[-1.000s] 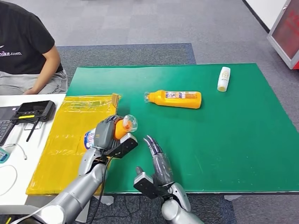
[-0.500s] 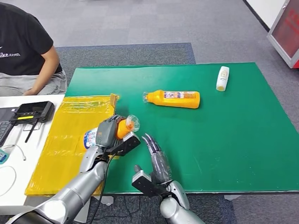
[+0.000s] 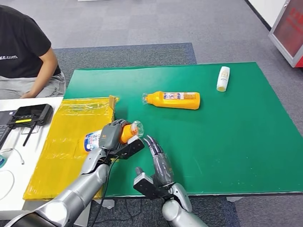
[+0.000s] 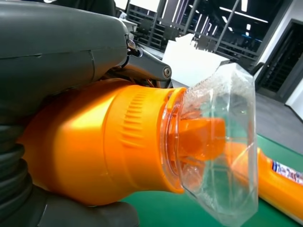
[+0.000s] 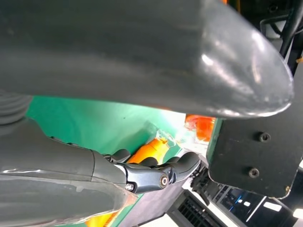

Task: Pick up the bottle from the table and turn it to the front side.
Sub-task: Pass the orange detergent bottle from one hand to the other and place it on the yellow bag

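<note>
Orange bottle [image 3: 121,132] gripped in left hand [image 3: 111,136], right hand [image 3: 157,158] just beside

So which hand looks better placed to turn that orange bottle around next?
The left hand: it already grips the orange plastic bottle with the clear cap, lifted off the table. The right hand holds nothing, fingers apart, just beside the cap.
</note>
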